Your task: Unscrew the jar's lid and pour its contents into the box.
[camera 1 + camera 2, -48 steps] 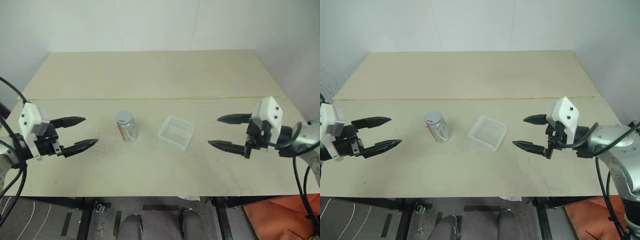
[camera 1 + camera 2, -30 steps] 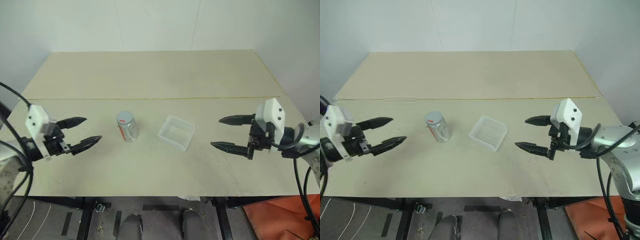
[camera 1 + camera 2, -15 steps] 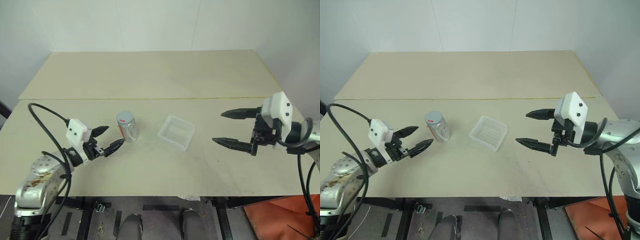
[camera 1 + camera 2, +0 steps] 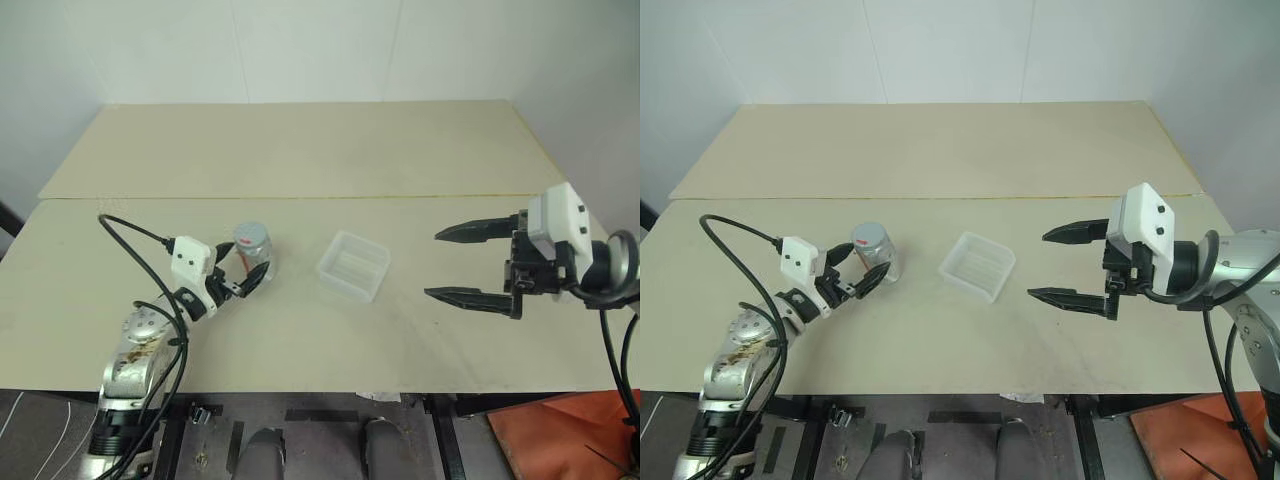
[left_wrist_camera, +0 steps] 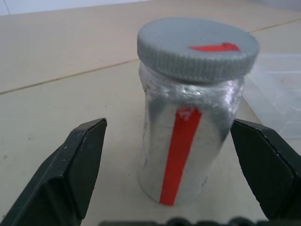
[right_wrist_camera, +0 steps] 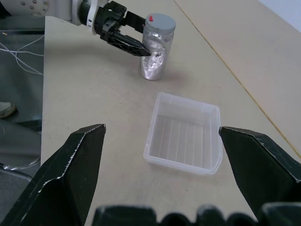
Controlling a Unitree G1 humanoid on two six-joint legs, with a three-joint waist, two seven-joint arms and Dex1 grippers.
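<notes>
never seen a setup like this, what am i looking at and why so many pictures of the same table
It is a two-armed robot at a beige table. Two pictures come from cameras on its head, looking down; the other two sit on its wrists, looking along each claw. On the table stand a small jar with a grey lid screwed on, and beside it a shallow clear plastic box. The left claw is open, its fingers on either side of the jar without gripping it. The right claw hangs open above the table, holding nothing.
</notes>
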